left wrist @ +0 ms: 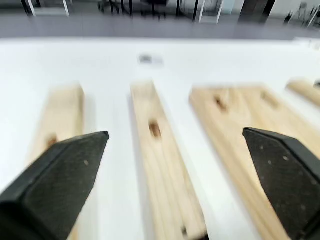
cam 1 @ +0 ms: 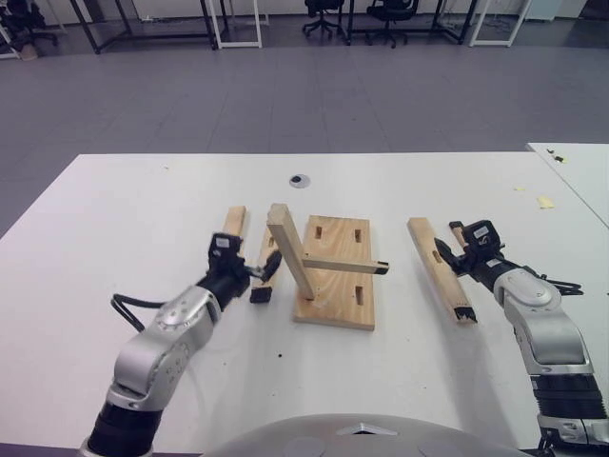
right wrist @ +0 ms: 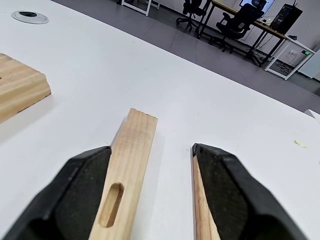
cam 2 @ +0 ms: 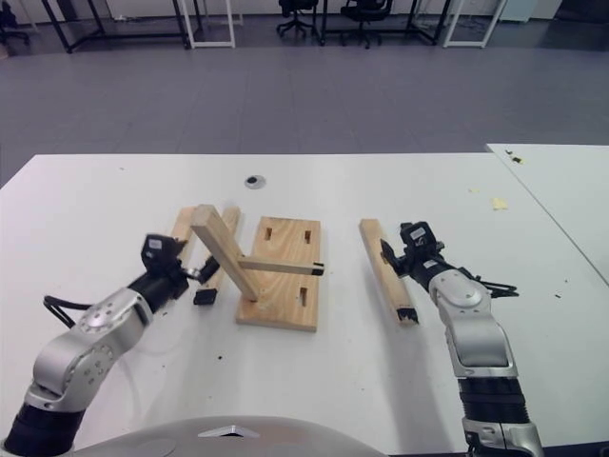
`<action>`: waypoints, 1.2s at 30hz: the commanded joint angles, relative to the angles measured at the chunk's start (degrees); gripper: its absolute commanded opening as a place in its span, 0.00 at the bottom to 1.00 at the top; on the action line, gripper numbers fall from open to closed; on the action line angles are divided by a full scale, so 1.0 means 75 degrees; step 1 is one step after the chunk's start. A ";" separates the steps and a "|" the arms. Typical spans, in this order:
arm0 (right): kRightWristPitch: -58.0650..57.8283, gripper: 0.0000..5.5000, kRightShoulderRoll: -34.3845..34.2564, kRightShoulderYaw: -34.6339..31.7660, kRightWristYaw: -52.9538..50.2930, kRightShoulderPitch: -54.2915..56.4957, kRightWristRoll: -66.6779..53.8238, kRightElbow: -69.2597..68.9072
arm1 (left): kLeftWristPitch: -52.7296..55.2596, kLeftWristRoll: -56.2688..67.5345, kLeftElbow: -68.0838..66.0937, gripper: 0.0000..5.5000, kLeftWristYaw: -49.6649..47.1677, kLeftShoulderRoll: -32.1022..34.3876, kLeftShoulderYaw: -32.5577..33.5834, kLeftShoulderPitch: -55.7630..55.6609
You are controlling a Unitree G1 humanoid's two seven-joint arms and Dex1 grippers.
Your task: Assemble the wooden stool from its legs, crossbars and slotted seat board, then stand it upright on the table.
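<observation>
The slotted seat board lies flat mid-table. One leg stands tilted in it, and a crossbar juts sideways from that leg. Two more legs lie left of the board, one farther left and one closer. My left gripper is open at the near end of the closer leg, its fingers spread wide on either side. A fourth leg lies right of the board. My right gripper is open, low over it, with the slotted leg between its fingers.
A round cable grommet sits in the table behind the board. A thin strip of wood lies below the right gripper's other finger. A second table stands to the right. Bare tabletop lies in front of the board.
</observation>
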State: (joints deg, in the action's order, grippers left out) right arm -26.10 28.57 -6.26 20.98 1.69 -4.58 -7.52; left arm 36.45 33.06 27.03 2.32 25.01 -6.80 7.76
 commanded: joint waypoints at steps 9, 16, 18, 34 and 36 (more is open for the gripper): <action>-0.0079 0.57 -0.0363 0.0276 -0.0285 -0.0052 0.0139 -0.0167 | 0.0546 -0.1409 -0.0479 0.75 0.0103 -0.0222 -0.0418 0.0311; -0.0050 0.57 -0.0419 0.0297 -0.0383 0.0014 0.0157 -0.0133 | 0.0148 -0.1884 -0.0908 0.49 0.0545 -0.0586 -0.0449 0.0273; -0.0020 0.57 -0.0420 0.0308 -0.0397 0.0074 0.0169 -0.0088 | 0.0002 -0.1993 -0.1065 0.43 0.0709 -0.0584 -0.0401 0.0275; -0.3428 0.57 -0.2479 -0.2386 -0.0919 0.4950 -0.5997 0.0750 | -0.1598 -0.1316 -0.0729 0.38 0.2574 -0.0271 0.1360 -0.3238; -0.3616 0.57 -0.3013 -0.2661 -0.1352 0.5889 -0.6809 0.1572 | -0.2191 -0.1432 -0.0877 0.38 0.2899 -0.0353 0.1228 -0.3572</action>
State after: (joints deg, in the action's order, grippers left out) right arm -51.49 8.79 -24.68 13.48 40.04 -51.11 -0.09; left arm 23.49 23.57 21.21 22.04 22.53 3.32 -16.13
